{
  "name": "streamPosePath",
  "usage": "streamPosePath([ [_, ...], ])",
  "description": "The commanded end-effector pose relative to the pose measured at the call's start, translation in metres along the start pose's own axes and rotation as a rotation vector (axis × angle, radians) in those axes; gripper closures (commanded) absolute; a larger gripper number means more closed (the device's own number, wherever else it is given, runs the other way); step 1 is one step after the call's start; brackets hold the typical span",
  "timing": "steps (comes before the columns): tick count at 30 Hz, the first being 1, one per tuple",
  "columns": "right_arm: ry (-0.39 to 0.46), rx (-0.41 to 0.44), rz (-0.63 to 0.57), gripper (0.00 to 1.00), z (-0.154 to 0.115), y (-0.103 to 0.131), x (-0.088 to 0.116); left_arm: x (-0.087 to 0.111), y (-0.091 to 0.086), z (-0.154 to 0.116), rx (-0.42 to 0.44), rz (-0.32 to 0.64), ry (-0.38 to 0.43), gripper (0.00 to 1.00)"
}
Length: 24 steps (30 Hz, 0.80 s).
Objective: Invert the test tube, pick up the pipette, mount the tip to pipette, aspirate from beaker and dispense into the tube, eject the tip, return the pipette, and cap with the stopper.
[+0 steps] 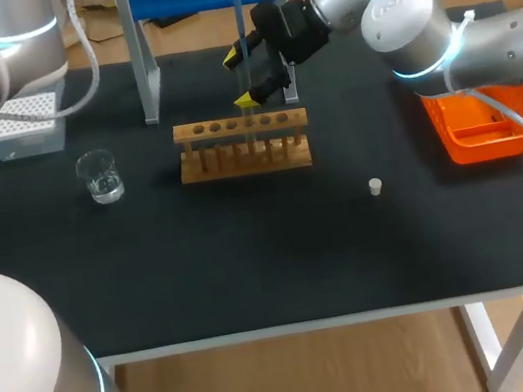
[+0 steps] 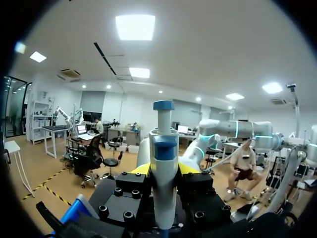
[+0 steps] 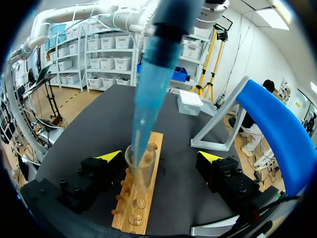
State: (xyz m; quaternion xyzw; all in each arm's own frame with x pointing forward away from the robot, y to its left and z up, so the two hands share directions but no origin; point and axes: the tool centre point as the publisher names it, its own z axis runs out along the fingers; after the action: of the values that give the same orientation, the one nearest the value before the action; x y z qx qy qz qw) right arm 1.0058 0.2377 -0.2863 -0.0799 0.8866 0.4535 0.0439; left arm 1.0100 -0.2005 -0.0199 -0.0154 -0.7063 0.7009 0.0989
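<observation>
Test tube (image 3: 141,181) stands in the wooden rack (image 1: 246,159), blue pipette tip (image 3: 146,99) inside it; clear liquid is held in the beaker (image 1: 99,176). The pipette (image 2: 163,178) is pinched by the left jaws; the right jaws are spread either side of the test tube. The stopper (image 1: 375,186) is seen well apart.

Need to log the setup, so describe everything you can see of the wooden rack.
The rack looks like pale wood: a top bar with a row of round holes, joined by pegs to a base. It lies flat on the black table. One clear tube stands upright in a hole, between the fingers of the open right gripper.
</observation>
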Motion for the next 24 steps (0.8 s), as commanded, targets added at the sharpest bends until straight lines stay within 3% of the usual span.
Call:
streamPosePath([
  [1,0.003,0.002,0.0,0.0,-0.001,0.0,-0.001,0.011,0.001,0.0,0.004,0.002,-0.025,1.0],
  [24,0.003,0.002,0.0,0.0,-0.001,0.0,-0.001,0.019,0.012,-0.011,0.004,0.027,-0.113,1.0],
])
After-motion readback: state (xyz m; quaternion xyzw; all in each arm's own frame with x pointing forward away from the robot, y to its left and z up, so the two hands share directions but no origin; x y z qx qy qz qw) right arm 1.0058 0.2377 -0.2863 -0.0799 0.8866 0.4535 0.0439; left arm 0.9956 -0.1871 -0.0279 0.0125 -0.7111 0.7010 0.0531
